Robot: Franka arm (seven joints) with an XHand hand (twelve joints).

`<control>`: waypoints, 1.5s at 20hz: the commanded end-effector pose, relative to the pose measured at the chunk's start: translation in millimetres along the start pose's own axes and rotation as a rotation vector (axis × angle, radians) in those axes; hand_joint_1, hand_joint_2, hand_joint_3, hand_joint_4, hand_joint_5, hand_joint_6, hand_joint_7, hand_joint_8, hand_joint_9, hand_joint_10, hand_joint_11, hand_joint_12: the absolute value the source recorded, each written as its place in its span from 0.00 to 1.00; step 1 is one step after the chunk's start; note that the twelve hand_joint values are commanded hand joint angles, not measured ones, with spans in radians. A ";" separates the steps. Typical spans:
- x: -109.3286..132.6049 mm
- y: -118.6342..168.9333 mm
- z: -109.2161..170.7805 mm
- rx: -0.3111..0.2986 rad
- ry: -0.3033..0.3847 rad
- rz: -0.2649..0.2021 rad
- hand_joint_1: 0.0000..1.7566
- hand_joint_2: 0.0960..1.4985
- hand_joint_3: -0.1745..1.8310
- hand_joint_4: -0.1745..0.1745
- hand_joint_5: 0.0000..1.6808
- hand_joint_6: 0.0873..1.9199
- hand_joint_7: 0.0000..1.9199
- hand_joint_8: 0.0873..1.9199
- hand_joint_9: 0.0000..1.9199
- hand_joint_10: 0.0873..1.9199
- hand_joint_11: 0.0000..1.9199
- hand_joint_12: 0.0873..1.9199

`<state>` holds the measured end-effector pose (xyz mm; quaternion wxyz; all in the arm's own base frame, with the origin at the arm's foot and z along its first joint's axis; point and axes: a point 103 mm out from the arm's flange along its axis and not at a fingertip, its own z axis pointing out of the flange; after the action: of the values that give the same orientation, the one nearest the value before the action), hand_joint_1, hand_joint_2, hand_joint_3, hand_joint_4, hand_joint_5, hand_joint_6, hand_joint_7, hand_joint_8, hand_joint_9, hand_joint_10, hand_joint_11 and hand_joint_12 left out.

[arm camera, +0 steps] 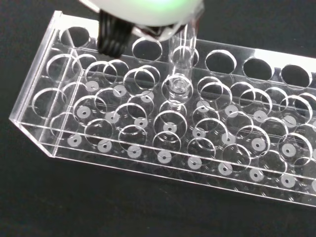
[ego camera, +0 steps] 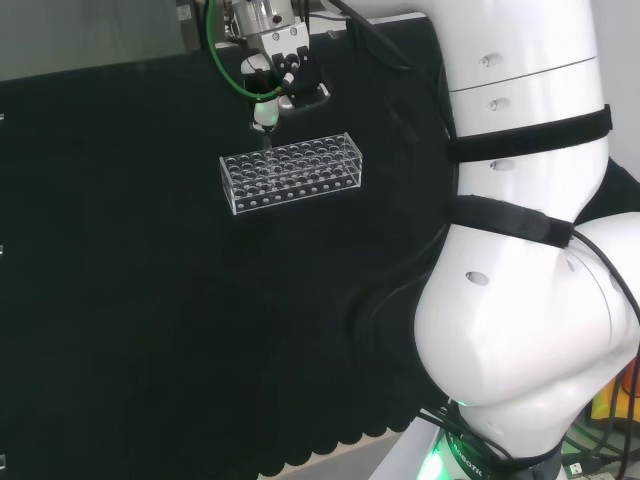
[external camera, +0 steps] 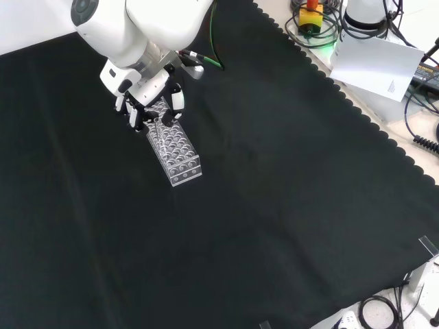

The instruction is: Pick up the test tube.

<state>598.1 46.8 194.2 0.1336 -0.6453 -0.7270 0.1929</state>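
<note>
A clear plastic test tube rack with several rows of holes lies on the black cloth. In the wrist view a clear test tube stands upright over the rack, its rounded lower end at a hole in a middle row. The tube's top runs up between the fingers of the hand, which are pinched on it. In the head view the hand hangs over the rack's far edge. In the front view the hand sits at the upper end of the rack.
The arm's white links take up the right of the head view. Beyond the cloth's scalloped edge in the front view lie a white sheet, cables and a yellow box with a red button.
</note>
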 end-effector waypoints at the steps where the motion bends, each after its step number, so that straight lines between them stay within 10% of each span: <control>1: -0.2 0.1 2.7 0.010 -0.011 0.004 0.64 0.35 0.50 0.00 0.46 0.35 0.61 0.45 0.54 0.33 0.28 0.70; 12: 4.3 1.1 7.1 -0.041 0.010 0.021 0.65 0.35 0.51 0.00 0.53 0.34 0.68 0.40 0.60 0.30 0.33 0.67; 16: 7.0 1.1 6.1 -0.099 0.002 0.027 0.67 0.54 0.28 0.00 0.66 0.39 0.75 0.36 0.66 0.30 0.40 0.64; 20: 10.4 0.5 4.0 -0.169 -0.003 0.025 0.72 0.43 0.38 0.00 0.73 0.34 0.71 0.35 0.72 0.32 0.50 0.58; 24: 11.6 0.7 -0.1 -0.196 -0.008 0.020 0.80 0.62 0.14 0.00 0.69 0.18 0.65 0.46 0.61 0.32 0.56 0.52; 30: 14.0 2.4 -2.4 -0.186 -0.018 0.002 0.80 0.65 0.09 0.00 0.70 0.16 0.65 0.47 0.61 0.31 0.56 0.51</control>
<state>599.2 57.7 195.6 0.0652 -0.6612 -0.7371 0.1235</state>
